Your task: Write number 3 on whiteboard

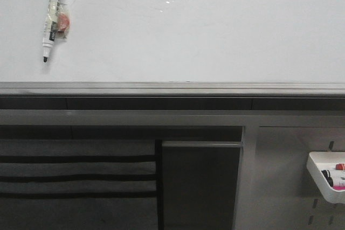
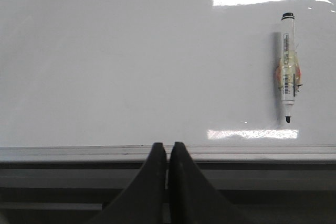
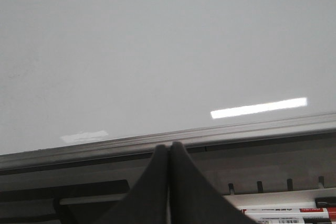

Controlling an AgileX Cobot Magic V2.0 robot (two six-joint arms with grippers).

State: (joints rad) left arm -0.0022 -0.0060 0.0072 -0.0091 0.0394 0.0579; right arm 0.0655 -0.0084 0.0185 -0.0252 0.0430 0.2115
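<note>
The whiteboard (image 1: 188,30) is large, glossy and white, with a grey metal ledge (image 1: 172,87) along its lower edge. No number 3 shows on it. A black-tipped white marker (image 1: 53,17) hangs upright on the board at upper left, tip down; it also shows in the left wrist view (image 2: 287,69). My left gripper (image 2: 167,146) is shut and empty, its tips in front of the ledge, well apart from the marker. My right gripper (image 3: 169,146) is shut and empty, also in front of the ledge (image 3: 168,140). Neither gripper shows in the front view.
A grey pegboard panel (image 1: 285,187) at lower right carries a white marker tray (image 1: 326,179) with several markers; the tray also shows in the right wrist view (image 3: 283,211). A dark cabinet panel (image 1: 200,187) and a slatted panel (image 1: 75,181) lie below the ledge.
</note>
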